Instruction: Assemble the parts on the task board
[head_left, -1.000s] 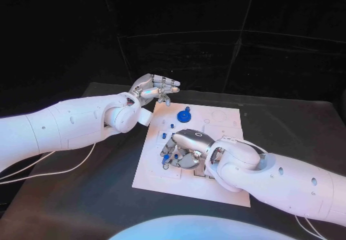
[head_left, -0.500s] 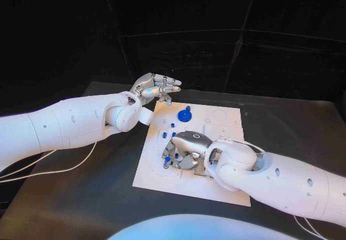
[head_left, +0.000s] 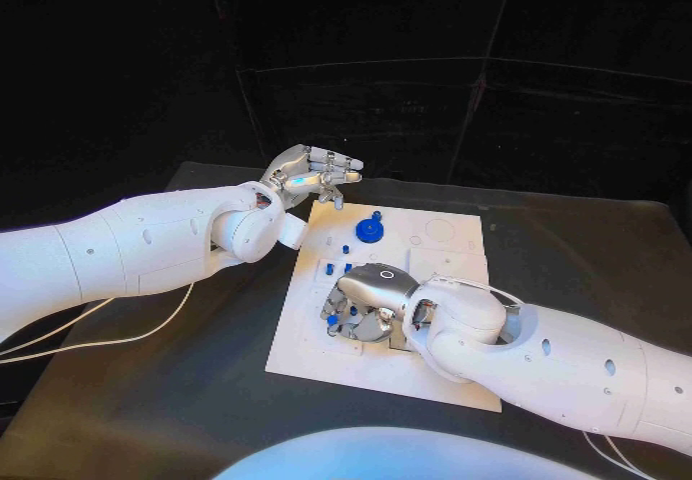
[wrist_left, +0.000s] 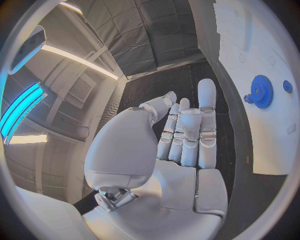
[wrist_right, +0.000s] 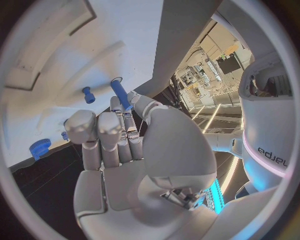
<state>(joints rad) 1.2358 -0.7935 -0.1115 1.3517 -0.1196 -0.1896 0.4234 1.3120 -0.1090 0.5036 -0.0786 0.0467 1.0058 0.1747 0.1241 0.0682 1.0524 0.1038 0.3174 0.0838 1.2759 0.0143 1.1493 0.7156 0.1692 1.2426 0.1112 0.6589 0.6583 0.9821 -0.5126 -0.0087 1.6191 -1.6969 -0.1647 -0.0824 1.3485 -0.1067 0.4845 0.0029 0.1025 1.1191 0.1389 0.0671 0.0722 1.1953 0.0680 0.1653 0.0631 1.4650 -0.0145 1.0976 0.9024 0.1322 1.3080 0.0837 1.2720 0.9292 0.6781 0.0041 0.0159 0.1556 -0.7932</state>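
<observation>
The white task board (head_left: 433, 355) lies in the middle of the table. My right hand (head_left: 368, 293) is low over its left-middle part. A slim blue peg (wrist_right: 119, 92) sticks out between its thumb and a fingertip (wrist_right: 116, 104), pinched there just above the board (wrist_right: 56, 45). A short blue peg (wrist_right: 88, 95) and a blue cap (wrist_right: 39, 148) are on the board close by. A blue gear (head_left: 369, 231) stands at the board's far part. My left hand (head_left: 310, 172) hovers off the far left corner, fingers straight, holding nothing (wrist_left: 184, 135). The gear (wrist_left: 260, 91) is off to its side.
Two small blue parts (head_left: 338, 269) stand on the board just beyond my right hand. A white cable (head_left: 108, 340) trails on the black table (head_left: 159, 400) under my left arm. Black table surrounds the board on all sides.
My right hand has slid a little to the left across the board, with its arm following. The left hand and the gear have stayed put.
</observation>
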